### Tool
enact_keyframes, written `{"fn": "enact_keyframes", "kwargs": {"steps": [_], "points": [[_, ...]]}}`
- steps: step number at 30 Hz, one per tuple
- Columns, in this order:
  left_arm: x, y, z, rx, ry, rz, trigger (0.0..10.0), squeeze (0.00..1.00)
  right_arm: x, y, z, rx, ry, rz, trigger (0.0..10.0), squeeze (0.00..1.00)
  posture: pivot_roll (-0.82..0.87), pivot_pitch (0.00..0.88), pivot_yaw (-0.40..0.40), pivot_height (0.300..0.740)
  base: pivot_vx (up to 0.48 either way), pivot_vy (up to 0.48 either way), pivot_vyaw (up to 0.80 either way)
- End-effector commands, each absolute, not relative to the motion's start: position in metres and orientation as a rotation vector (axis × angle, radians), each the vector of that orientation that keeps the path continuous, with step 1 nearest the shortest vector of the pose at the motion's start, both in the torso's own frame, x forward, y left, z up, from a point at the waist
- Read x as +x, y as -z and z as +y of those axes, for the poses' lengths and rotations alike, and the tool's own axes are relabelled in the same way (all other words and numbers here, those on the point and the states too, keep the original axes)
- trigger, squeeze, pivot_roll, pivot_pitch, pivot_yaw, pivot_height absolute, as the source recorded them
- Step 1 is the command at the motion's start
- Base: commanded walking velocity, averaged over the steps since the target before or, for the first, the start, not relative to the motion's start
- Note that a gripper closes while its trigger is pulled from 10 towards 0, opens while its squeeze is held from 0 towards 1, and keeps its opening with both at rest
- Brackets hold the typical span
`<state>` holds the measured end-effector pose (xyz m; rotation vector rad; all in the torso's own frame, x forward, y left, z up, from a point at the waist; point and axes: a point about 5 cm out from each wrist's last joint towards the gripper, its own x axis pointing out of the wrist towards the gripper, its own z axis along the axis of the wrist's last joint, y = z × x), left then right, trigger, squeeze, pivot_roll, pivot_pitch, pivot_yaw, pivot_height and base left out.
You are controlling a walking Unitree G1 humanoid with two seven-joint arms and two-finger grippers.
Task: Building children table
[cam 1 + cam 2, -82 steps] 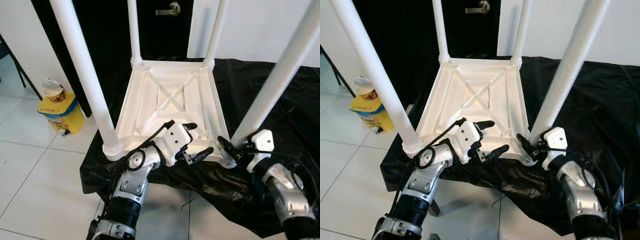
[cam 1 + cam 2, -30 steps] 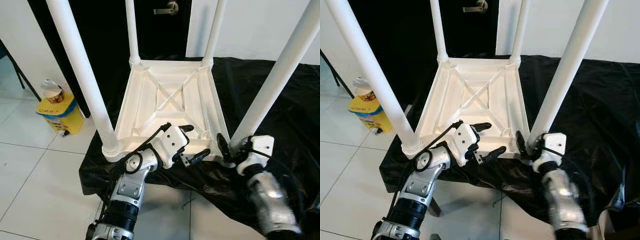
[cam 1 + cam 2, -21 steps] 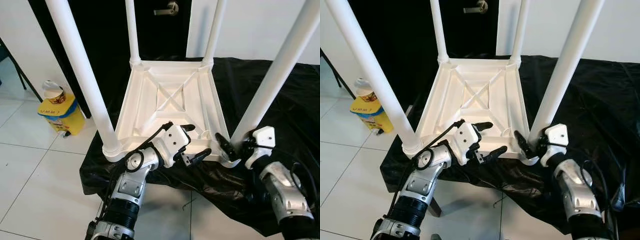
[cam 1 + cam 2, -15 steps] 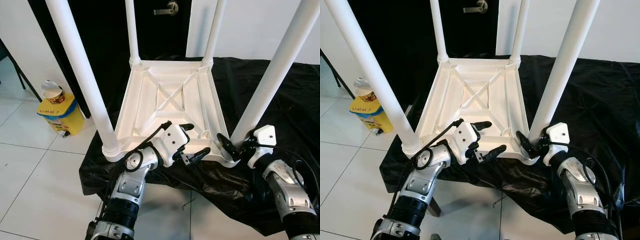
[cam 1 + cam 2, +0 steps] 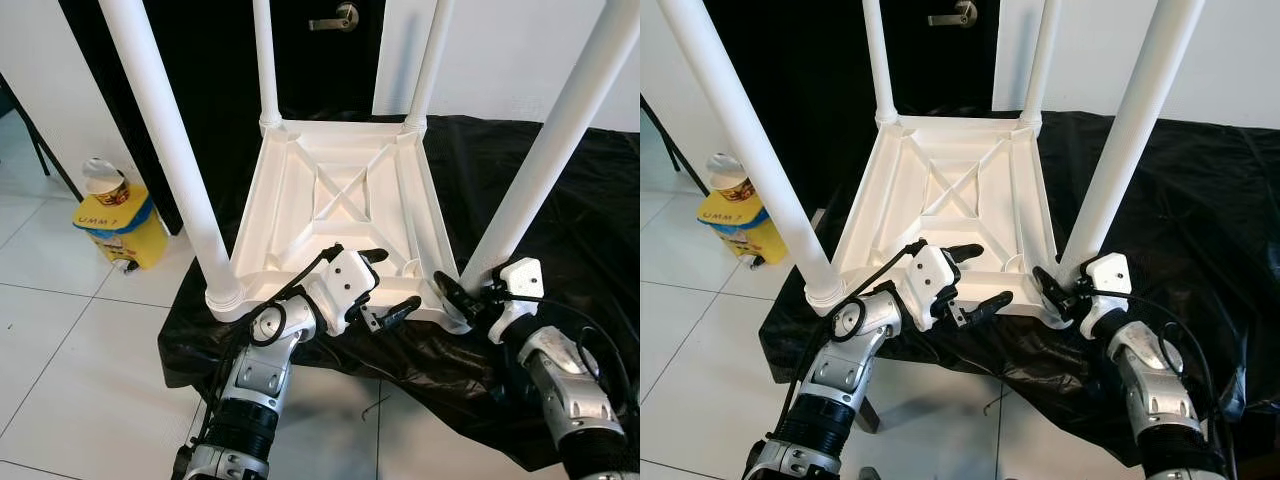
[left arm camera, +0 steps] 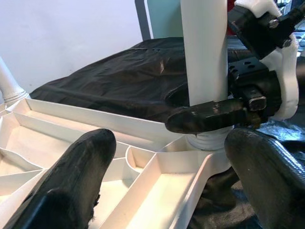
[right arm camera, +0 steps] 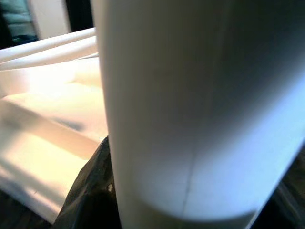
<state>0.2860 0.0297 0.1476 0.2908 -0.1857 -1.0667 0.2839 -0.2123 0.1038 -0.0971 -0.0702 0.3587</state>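
White children's table [image 5: 340, 195] lies upside down on black sheeting [image 5: 560, 200] over the tabletop, four legs up; left end effector [image 5: 384, 285] spread wide, straddling the near rim of the underside, one finger inside the frame, one outside; right end effector [image 5: 1065, 287] clamped round the base of the near-right leg [image 5: 1118, 150]; yellow bin [image 5: 118, 222] on the floor to the left.

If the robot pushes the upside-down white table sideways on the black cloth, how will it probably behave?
The white table looks like thin ribbed plastic, so probably stiff and light. On the black cloth it may slide and bunch the cloth. Its four long legs stand high, so a push near the right claw seems safer.
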Motion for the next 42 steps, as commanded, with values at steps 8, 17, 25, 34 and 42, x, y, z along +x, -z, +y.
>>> {"fn": "enact_keyframes", "kwargs": {"steps": [8,17,25,34,42], "points": [[0.291,-0.149,0.035,0.263,0.862,-0.205,10.0,0.00,0.278,-0.090,-0.202,-0.019,-0.038,-0.024,10.0,0.00,-0.03,0.000,-0.034,0.740,0.000,0.000,0.00],[0.289,-0.148,0.035,0.259,0.861,-0.200,10.0,0.00,0.276,-0.086,-0.179,0.057,0.161,-0.019,10.0,0.00,-0.02,0.000,-0.037,0.740,0.000,0.000,0.00],[0.289,-0.147,0.036,0.257,0.859,-0.201,10.0,0.00,0.273,-0.089,-0.168,0.048,0.146,-0.028,10.0,0.00,-0.02,0.000,-0.039,0.740,0.000,0.000,0.00],[0.288,-0.148,0.035,0.254,0.856,-0.201,10.0,0.00,0.273,-0.090,-0.165,0.027,0.136,-0.028,10.0,0.00,-0.02,0.000,-0.041,0.740,0.000,0.000,0.00],[0.289,-0.148,0.036,0.254,0.855,-0.202,10.0,0.00,0.272,-0.097,-0.170,0.018,0.066,-0.067,10.0,1.00,-0.02,0.000,-0.040,0.740,0.000,0.000,0.00]]}}
